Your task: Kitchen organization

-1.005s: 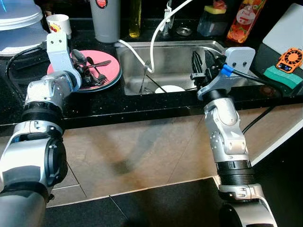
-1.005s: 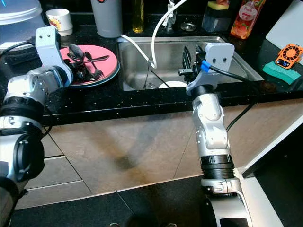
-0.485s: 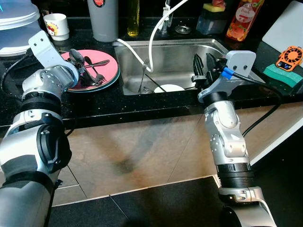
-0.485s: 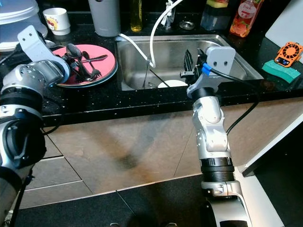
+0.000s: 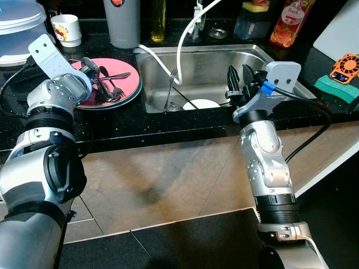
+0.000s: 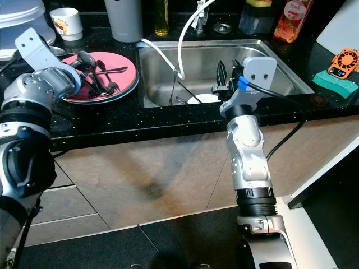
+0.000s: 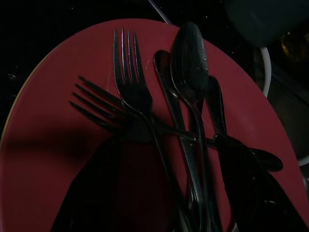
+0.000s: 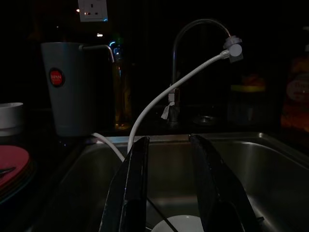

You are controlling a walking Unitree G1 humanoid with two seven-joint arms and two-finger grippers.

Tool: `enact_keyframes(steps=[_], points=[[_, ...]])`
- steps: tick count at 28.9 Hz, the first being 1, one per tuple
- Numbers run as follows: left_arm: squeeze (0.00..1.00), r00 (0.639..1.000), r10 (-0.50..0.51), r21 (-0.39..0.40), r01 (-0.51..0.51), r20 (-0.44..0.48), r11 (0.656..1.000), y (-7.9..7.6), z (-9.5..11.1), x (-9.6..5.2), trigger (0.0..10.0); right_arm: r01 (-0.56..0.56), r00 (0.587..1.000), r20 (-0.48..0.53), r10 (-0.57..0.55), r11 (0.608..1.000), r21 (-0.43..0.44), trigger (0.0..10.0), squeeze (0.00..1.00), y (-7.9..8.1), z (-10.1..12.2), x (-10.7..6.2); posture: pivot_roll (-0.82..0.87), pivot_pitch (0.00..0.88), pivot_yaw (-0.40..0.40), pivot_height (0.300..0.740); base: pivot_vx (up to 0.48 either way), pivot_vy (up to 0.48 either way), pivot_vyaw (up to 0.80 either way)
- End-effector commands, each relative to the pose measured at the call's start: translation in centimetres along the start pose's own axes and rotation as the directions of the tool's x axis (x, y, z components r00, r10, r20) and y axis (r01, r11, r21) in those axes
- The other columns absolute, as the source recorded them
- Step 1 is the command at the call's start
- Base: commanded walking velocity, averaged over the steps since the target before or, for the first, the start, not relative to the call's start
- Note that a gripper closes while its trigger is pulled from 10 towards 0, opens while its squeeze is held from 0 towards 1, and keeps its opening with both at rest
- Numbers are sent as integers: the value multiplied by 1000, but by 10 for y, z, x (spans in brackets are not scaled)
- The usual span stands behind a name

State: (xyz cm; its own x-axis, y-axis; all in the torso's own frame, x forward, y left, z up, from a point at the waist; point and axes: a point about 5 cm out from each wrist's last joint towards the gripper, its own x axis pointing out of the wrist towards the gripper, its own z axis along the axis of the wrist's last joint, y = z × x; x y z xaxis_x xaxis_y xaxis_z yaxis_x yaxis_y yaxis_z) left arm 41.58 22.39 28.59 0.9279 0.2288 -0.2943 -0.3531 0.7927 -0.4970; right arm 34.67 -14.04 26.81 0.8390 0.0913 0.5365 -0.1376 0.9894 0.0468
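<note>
since a second ago the left gripper (image 5: 90, 72) has swung in over the pink plate (image 5: 130, 85) of cutlery (image 7: 188, 87) on the left counter; whether it is parted, i cannot tell. right gripper (image 5: 238, 84) hangs parted and empty above the sink (image 5: 210, 67).

The left gripper (image 5: 96, 78) reaches over the plate of cutlery left of the sink; the right gripper (image 5: 238, 84) hovers, fingers parted, above the sink's front rim.

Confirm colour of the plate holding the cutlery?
Pink-red plate, clearest in the left eye view.
</note>
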Motion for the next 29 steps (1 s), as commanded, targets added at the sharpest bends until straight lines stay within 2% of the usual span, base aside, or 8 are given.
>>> enact_keyframes(steps=[1,4,6,11,23,24,25,29], points=[[0,997,45,75,-40,-65,996,5,-19,5,10000,10,1000,5,-10,1000,0,10000,0,-1,1,-4,202,132,1,740,0,0,0],[0,994,93,217,-78,-61,973,13,-32,8,9255,18,1000,4,-18,1000,-3,10000,0,-2,1,-6,200,135,9,740,0,0,0],[0,987,156,353,-132,-40,926,28,-40,12,4039,29,1000,4,-29,1000,-5,10000,0,-3,1,-9,199,142,31,740,0,0,0],[0,962,271,468,-228,-26,854,72,-43,14,0,49,999,1,-49,999,-8,10000,0,-5,1,-13,198,150,44,740,0,0,0],[0,948,289,460,-319,138,829,77,-13,11,0,27,1000,-6,-27,1000,-3,10000,0,-3,0,-11,204,140,11,740,0,0,0],[0,944,258,437,-324,205,839,69,-2,9,1922,26,1000,-6,-26,1000,-4,10000,0,-3,0,-10,201,136,7,740,0,0,0],[0,936,217,417,-321,279,850,60,11,6,9961,25,1000,-6,-25,1000,-4,10000,0,-3,1,-10,201,136,7,740,0,0,0],[0,919,140,416,-298,369,859,45,26,1,10000,23,1000,-8,-23,1000,-5,10000,0,-3,1,-10,198,131,-2,740,0,0,0]])
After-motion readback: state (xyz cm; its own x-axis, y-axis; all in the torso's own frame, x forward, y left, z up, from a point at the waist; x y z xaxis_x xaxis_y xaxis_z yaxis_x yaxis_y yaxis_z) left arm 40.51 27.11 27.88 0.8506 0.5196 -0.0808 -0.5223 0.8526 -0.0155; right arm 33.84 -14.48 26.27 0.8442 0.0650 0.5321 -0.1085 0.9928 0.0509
